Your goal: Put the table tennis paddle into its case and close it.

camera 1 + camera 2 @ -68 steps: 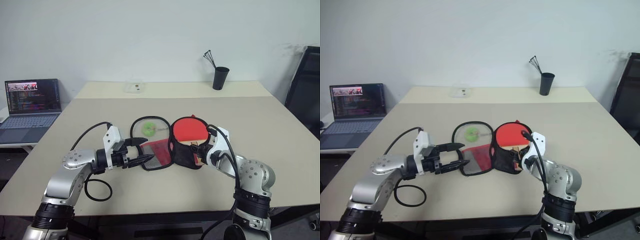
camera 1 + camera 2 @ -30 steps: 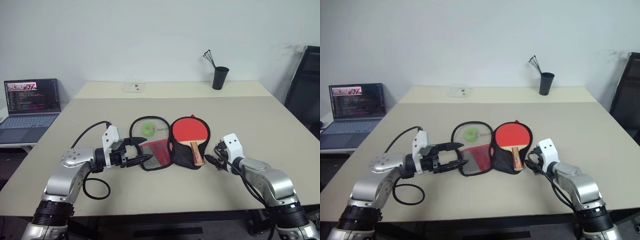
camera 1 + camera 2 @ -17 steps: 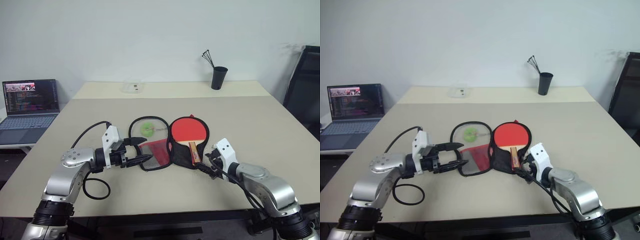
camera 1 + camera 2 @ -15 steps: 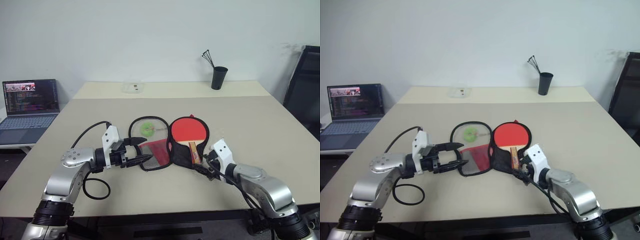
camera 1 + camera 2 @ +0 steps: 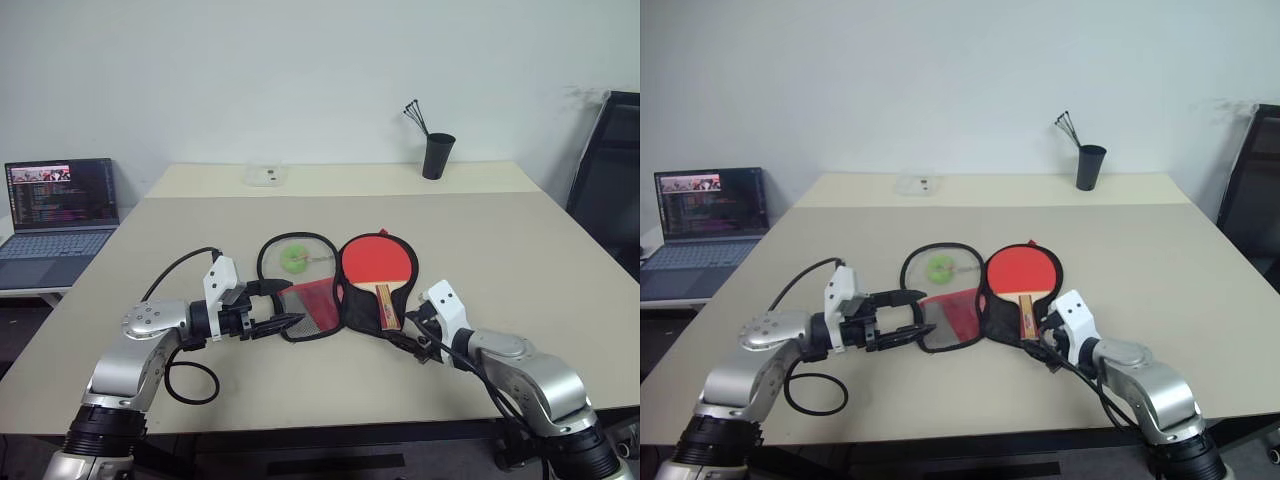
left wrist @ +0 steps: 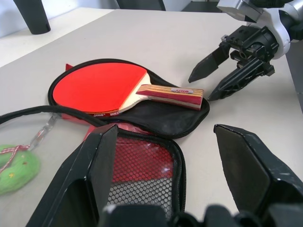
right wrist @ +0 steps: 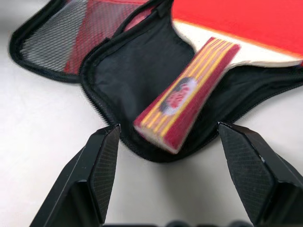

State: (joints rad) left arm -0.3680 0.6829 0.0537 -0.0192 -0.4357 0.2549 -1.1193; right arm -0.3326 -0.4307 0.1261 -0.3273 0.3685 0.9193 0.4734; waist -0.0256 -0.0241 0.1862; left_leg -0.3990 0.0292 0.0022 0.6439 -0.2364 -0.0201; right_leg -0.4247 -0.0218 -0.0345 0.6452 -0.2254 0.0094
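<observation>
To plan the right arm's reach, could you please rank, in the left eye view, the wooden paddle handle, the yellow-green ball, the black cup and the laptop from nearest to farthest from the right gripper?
1. Striped wooden paddle handle, just beyond the right gripper.
2. Yellow-green ball, in the open case's left half.
3. Black cup, far right.
4. Open laptop, far left.

Both arms reach in over the near edge of the table point(image 5: 520, 240), forearms low above its top and angled toward each other. The left gripper point(image 5: 285, 307) points roughly level toward the right, its two black fingers spread wide with nothing between them. The right gripper point(image 5: 401, 333) tilts downward and toward the left, its fingers point(image 7: 102, 165) likewise parted and empty, tips close to the surface. A black cable loops beneath the left forearm.
</observation>
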